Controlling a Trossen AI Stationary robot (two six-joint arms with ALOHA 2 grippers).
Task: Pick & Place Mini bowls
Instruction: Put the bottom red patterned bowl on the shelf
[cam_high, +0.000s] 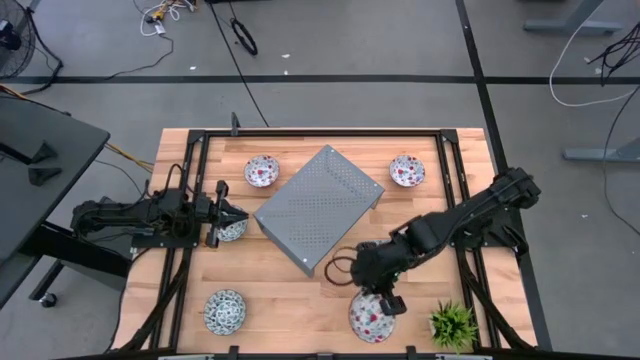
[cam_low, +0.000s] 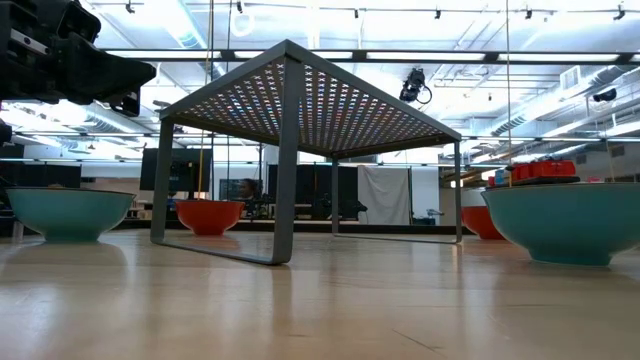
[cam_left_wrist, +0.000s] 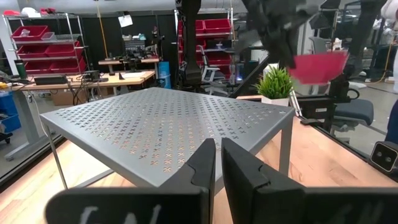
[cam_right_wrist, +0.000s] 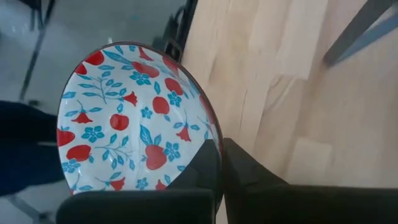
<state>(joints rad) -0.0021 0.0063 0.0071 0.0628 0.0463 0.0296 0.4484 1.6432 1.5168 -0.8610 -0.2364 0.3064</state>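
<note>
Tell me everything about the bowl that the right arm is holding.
The red-patterned bowl is small and round, looks ceramic, white inside with red fruit and blue flowers, red outside. The right gripper is shut on its rim, holding it tilted above the table's near edge, beside the potted plant.

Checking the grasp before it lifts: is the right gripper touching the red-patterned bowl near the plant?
Touching. In the right wrist view the right gripper is shut on the rim of the red-patterned white ceramic bowl, one finger on each side of it.
</note>
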